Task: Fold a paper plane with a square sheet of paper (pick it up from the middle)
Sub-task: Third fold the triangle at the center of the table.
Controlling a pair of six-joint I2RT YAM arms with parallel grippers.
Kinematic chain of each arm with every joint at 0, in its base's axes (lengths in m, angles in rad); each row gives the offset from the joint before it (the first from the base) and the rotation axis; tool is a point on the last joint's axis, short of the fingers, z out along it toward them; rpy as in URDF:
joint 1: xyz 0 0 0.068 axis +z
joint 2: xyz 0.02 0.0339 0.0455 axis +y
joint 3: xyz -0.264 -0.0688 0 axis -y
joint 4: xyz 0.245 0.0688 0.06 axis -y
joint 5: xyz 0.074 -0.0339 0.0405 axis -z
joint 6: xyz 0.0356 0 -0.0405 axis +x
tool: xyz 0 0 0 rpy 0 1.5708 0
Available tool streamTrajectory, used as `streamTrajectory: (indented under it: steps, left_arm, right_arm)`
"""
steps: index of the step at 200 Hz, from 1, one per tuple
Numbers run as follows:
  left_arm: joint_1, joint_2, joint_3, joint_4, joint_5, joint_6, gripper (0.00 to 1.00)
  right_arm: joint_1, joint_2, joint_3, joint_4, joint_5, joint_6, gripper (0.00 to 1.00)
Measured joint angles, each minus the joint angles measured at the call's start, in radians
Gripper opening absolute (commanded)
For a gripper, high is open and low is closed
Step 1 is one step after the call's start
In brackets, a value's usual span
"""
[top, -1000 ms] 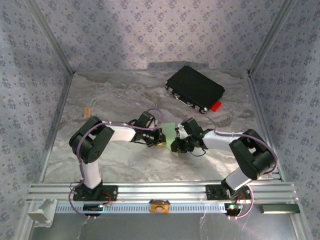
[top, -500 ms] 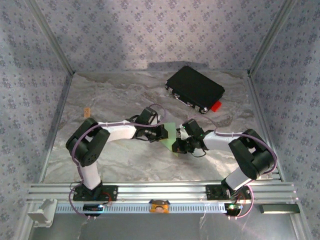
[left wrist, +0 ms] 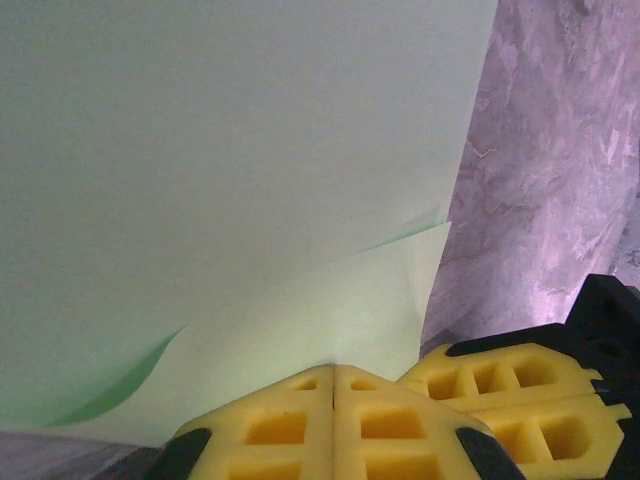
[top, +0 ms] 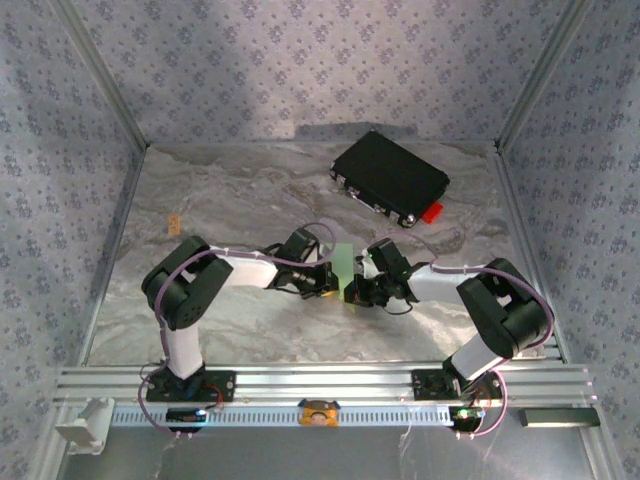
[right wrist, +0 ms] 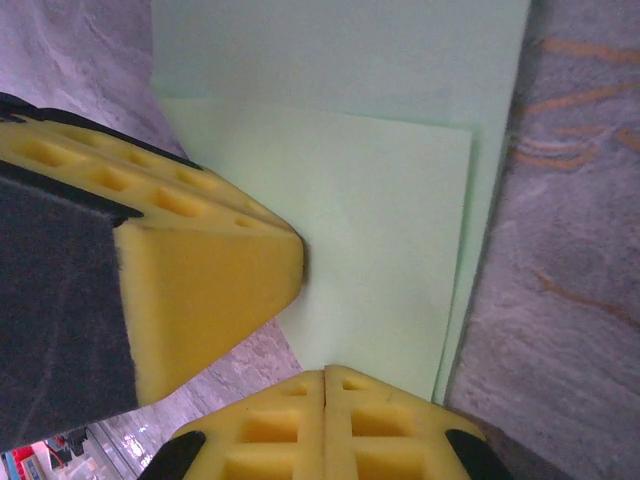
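Note:
The square sheet of paper (top: 345,262) is pale green and lies folded into layers on the marble table, between the two grippers. My left gripper (top: 331,282) is shut, and in the left wrist view its yellow tips (left wrist: 333,368) rest on the near edge of the paper (left wrist: 250,180). My right gripper (top: 356,291) is also shut, its tips (right wrist: 325,374) over the near edge of the folded sheet (right wrist: 380,220). The two grippers stand close together. The left one's fingers (right wrist: 200,270) touch the paper's left side. Whether either pinches the paper or only presses on it I cannot make out.
A black rectangular case (top: 390,178) with a small red tab (top: 431,212) lies at the back right. A small tan piece (top: 173,222) sits at the left. Patterned walls close in three sides, and a metal rail (top: 320,382) runs along the near edge.
My left gripper has moved right, closer to the right gripper. The green paper now shows as a narrower strip between them. The right arm has barely shifted.

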Motion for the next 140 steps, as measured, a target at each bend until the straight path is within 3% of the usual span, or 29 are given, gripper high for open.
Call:
streamTrajectory:
  steps: [140]
  left_arm:
    - [0.137, -0.002, 0.021, -0.074, 0.013, 0.06, 0.06]
  right_arm:
    - [-0.003, 0.0, 0.0, 0.011, 0.013, -0.013, 0.0]
